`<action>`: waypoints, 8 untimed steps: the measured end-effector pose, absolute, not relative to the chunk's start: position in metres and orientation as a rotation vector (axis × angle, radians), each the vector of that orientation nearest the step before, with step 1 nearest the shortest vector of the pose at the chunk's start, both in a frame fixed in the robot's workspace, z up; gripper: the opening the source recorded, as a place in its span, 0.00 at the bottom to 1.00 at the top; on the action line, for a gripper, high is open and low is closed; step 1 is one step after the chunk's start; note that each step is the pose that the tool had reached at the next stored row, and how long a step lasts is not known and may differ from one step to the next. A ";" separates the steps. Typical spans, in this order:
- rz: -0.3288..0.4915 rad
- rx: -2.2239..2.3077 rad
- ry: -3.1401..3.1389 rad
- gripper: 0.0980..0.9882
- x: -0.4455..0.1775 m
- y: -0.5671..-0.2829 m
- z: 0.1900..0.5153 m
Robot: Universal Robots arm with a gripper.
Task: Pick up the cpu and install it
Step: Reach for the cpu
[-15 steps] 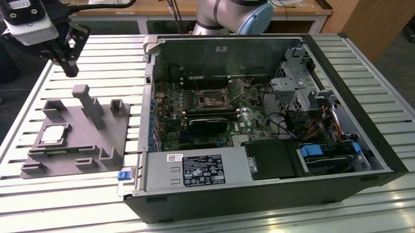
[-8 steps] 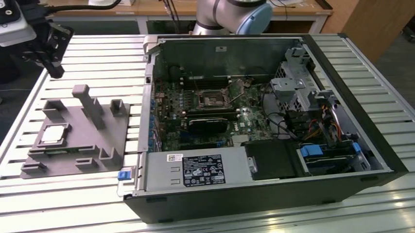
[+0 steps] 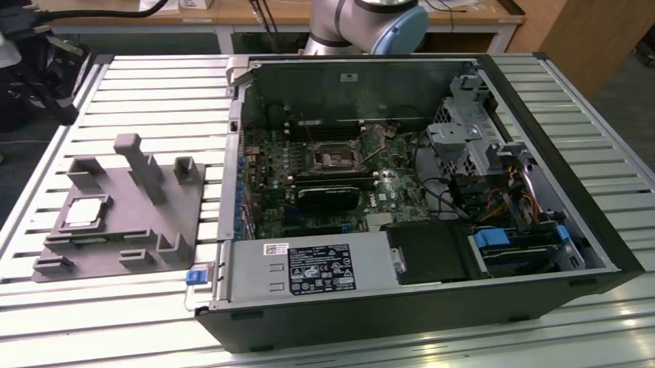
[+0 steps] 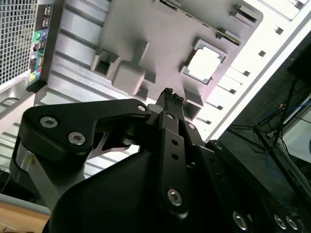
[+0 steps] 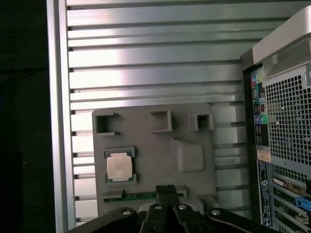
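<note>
An open computer case (image 3: 409,318) lies beside a grey tray (image 3: 143,224) on the slatted table (image 3: 153,100).

In the exterior view the arm (image 3: 366,23) is cut off at the picture's edge, by the table's (image 3: 153,100) left edge. In the first wrist view the gripper (image 5: 165,188) hides one edge of the grey tray (image 5: 146,143) (covering part of a green strip (image 5: 130,195)), and the computer case (image 5: 286,121) runs out of frame.

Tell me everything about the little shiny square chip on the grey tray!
The cpu is a small flat square with a shiny silvery top. It lies flat in a square pocket of the grey tray, on the table beside the computer case. Only the tray touches it; the shut gripper hangs apart from it.
</note>
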State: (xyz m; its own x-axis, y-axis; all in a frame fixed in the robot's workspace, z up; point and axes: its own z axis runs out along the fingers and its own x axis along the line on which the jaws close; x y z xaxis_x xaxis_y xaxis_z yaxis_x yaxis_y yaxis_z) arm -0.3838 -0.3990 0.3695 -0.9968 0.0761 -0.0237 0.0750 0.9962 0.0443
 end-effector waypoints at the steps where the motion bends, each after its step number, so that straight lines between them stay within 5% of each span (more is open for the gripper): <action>1: 0.068 0.118 3.113 0.01 -0.387 -0.399 0.369; 8: 0.068 0.118 3.113 0.01 -0.414 -0.399 0.368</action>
